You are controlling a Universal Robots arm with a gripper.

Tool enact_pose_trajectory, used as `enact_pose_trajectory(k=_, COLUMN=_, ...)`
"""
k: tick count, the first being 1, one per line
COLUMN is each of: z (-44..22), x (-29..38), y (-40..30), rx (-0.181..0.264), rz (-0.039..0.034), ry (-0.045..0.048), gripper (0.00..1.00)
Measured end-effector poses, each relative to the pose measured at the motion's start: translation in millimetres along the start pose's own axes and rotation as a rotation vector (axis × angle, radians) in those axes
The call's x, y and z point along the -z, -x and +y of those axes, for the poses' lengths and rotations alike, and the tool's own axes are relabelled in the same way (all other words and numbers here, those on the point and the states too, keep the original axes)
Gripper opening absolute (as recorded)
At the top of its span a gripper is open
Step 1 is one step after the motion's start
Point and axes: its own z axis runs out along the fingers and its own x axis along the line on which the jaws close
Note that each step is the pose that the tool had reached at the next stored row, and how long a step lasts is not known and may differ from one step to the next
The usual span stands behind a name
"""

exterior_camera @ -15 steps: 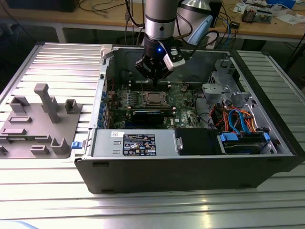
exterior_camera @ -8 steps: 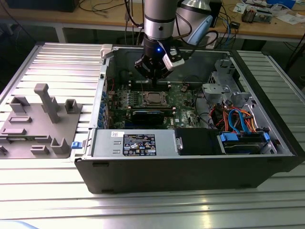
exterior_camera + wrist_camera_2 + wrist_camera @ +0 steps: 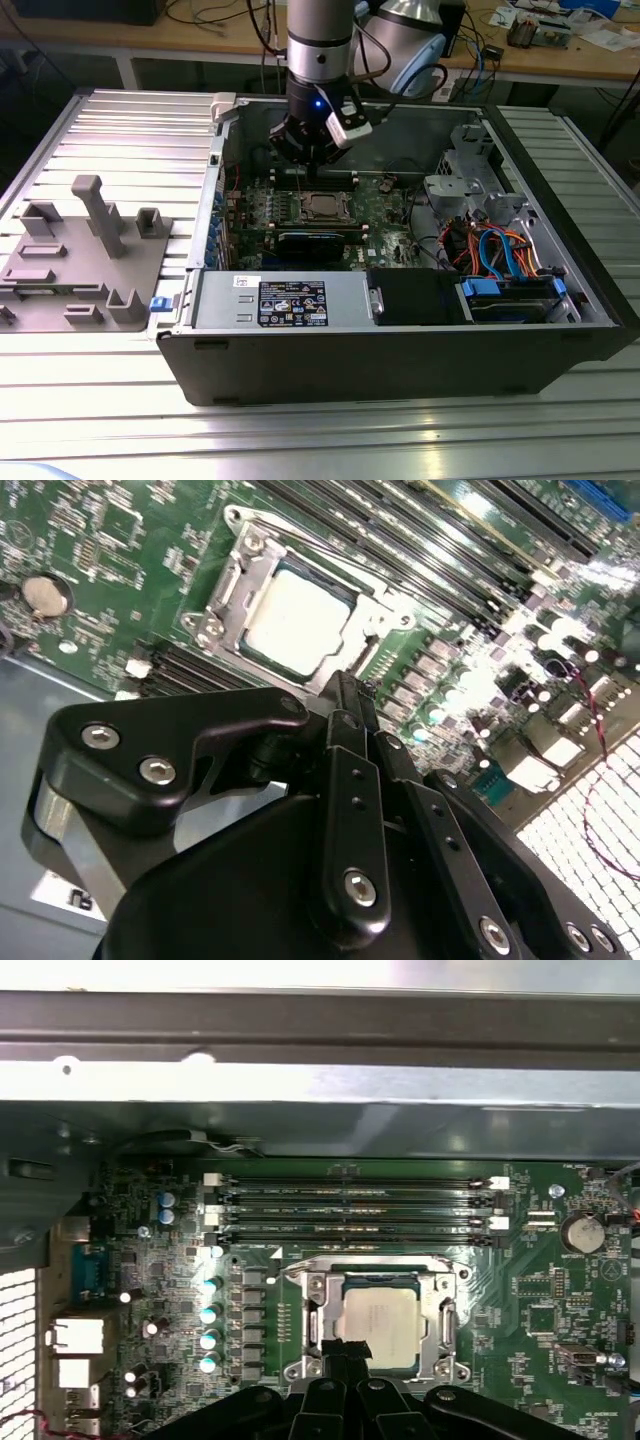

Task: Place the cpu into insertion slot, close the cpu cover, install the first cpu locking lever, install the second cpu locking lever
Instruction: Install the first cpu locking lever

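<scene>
The cpu (image 3: 381, 1318), a pale silvery square, lies flat in the insertion slot (image 3: 303, 208) on the green motherboard. The cpu cover (image 3: 318, 1321), a silver metal frame with a cut-out centre, lies down around the chip, also seen as cpu cover (image 3: 376, 614) around the cpu (image 3: 298, 621). A thin lever rod runs along one edge of the frame. My gripper (image 3: 345, 1352) hangs just above the socket's edge, its black fingers together with nothing between them. In the exterior view the gripper (image 3: 310, 168) sits over the board, slightly behind the cpu (image 3: 323, 207).
The open computer case (image 3: 400, 350) surrounds the board with metal walls. Memory slots (image 3: 350, 1210) run beside the socket. A black heatsink bar (image 3: 318, 240), a power supply (image 3: 290, 300), drive bays and coloured cables (image 3: 500, 250) fill the case. A grey fixture tray (image 3: 80, 250) stands at the exterior view's left.
</scene>
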Motion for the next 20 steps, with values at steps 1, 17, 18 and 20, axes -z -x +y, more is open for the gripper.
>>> enact_pose_trajectory(k=1, z=0.1, x=0.0, y=-0.9, rx=-0.003, rz=-0.0004, ry=-0.0001, gripper=0.11)
enact_pose_trajectory(k=17, z=0.1, x=0.0, y=-5.5, rx=-0.012, rz=-0.0056, ry=-0.0003, gripper=0.11)
enact_pose_trajectory(k=18, z=0.1, x=0.0, y=-5.8, rx=-0.012, rz=-0.0056, ry=-0.0003, gripper=0.11)
enact_pose_trajectory(k=20, z=0.0, x=0.0, y=-7.3, rx=-0.012, rz=-0.0056, ry=-0.0003, gripper=0.11)
